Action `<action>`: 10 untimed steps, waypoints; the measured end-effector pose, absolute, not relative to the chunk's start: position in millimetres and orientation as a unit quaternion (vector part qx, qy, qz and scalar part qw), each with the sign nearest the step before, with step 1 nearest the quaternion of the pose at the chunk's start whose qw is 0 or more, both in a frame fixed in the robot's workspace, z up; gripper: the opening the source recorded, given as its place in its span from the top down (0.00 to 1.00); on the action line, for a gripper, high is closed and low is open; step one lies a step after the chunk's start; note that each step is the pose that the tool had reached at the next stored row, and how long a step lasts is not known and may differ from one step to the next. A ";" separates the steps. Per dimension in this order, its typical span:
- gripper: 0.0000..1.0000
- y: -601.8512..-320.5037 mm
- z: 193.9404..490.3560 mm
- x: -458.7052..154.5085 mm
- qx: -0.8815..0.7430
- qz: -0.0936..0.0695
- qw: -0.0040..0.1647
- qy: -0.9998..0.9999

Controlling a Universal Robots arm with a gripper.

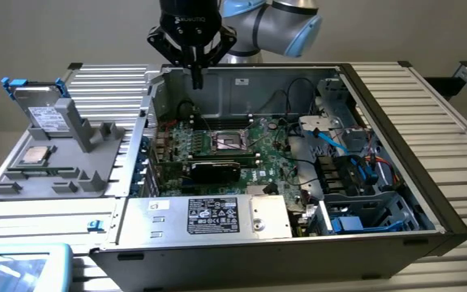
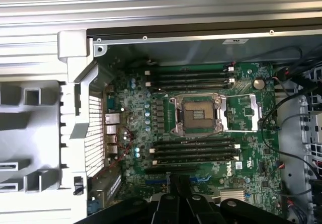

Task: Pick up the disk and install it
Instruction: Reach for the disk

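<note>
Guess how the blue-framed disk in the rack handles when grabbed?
Probably rigid: the disk looks like metal in a plastic frame. Likely heavy for its size. Standing on edge in the grey rack, it could tip if pushed sideways.

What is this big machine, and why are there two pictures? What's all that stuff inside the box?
It is a robot arm with a pincer at its end. One picture comes from a camera away from the arm; the other from a camera on the arm's wrist, looking down. The box is an open computer on a metal table; the green part is its board. The pincer hangs above it, shut, holding nothing. Beside the computer, at the exterior view's left, a grey rack holds the disk, with blue edges, and a small chip.
</note>
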State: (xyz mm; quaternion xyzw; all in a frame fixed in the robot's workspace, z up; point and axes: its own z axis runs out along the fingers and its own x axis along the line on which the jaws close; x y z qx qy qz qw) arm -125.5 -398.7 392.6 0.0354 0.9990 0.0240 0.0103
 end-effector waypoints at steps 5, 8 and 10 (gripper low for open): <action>0.89 -398.5 392.6 -140.4 0.035 0.024 0.010 0.999; 0.89 -398.4 392.6 -151.6 0.035 0.024 0.010 0.999; 0.89 -398.2 392.5 -159.8 0.035 0.024 0.010 0.999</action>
